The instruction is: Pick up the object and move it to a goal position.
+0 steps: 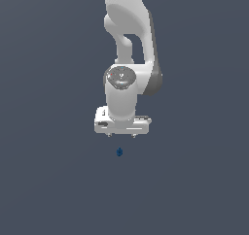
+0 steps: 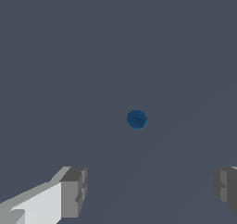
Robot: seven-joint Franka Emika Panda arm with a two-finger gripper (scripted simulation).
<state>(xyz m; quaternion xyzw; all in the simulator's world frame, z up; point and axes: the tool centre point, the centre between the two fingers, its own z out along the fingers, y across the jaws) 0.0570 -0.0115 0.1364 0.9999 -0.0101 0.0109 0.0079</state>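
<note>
Pincer [image 1: 121, 135] spread and empty, hanging over the object [image 1: 119, 152]; we see the object [image 2: 137, 119] apart from both fingers [image 2: 74, 190]. Risk: off-centre descent could knock this tiny lump aside.

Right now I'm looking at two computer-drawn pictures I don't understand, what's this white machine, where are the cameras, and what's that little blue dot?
These are simulator renders of one white robot arm. The exterior view looks at the whole scene from a camera off the arm. The wrist view comes from a camera on the arm's wrist, looking down past the tool, whose two grey fingers stand wide apart. The blue dot is the object, a tiny dark blue lump lying on a plain grey surface. The tool hangs above it, open and holding nothing. The object is much narrower than the gap between the fingers.
</note>
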